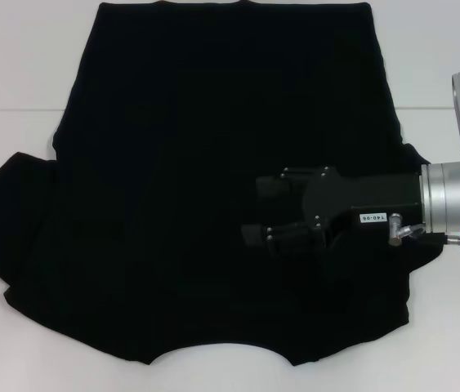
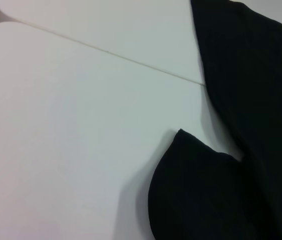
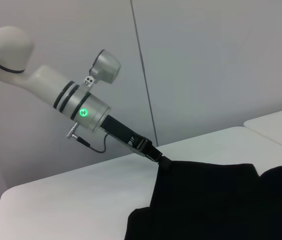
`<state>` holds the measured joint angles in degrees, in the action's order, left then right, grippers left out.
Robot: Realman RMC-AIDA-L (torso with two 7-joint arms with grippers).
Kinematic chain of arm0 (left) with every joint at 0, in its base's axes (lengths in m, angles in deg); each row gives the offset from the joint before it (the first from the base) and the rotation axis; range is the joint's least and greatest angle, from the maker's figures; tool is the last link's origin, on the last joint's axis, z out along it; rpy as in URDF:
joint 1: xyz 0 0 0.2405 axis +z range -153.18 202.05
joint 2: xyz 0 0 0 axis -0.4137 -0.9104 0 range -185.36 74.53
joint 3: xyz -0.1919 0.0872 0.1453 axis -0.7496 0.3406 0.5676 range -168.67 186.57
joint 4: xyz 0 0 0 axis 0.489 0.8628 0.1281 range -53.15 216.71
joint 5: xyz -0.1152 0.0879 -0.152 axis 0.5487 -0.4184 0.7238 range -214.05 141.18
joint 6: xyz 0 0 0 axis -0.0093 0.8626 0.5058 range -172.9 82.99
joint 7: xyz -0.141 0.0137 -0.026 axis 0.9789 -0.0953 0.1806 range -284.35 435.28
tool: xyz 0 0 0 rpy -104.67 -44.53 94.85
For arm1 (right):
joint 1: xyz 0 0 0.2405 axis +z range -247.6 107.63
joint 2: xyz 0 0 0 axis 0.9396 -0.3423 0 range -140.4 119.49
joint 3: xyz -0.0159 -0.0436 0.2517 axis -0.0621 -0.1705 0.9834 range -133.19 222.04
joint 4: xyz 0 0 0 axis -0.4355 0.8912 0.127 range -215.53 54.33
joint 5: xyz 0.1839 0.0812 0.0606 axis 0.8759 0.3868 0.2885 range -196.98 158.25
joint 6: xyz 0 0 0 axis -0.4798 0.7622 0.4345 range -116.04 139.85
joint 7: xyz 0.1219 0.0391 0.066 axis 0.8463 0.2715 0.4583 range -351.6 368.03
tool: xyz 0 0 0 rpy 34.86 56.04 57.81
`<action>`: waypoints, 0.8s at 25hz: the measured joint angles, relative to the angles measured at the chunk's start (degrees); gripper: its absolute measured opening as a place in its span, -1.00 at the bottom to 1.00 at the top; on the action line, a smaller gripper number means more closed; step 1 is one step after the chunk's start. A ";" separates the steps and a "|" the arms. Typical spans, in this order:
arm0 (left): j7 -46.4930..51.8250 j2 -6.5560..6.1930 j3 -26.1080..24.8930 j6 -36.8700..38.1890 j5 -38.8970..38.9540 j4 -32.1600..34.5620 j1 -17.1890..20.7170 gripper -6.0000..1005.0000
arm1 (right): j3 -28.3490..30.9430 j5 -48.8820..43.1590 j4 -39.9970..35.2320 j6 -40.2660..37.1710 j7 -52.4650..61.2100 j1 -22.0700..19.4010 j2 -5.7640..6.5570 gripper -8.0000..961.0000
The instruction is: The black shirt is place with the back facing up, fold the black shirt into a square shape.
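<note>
Black shirt (image 1: 213, 188) lies flat — right gripper (image 1: 264, 211), fingers spread, well above it.

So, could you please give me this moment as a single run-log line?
right claw: open, over black shirt's right side | left claw: by shirt's edge | shirt: spread on white table

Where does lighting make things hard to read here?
Head view: even light, but the right gripper barely stands out against the black shirt. Left wrist view: soft shadow beside the sleeve on the table. Right wrist view: the left gripper merges with the shirt's edge.
</note>
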<state>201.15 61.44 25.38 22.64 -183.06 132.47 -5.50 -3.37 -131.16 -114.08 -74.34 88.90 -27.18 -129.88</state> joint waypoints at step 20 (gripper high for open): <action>-0.33 -0.15 -3.31 2.32 0.19 1.73 1.81 -0.99 | 0.19 0.09 -0.16 0.32 0.12 0.19 -0.09 0.88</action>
<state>200.82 61.29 22.07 24.96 -182.87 134.19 -3.70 -3.18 -131.07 -114.24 -74.03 89.02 -26.99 -129.97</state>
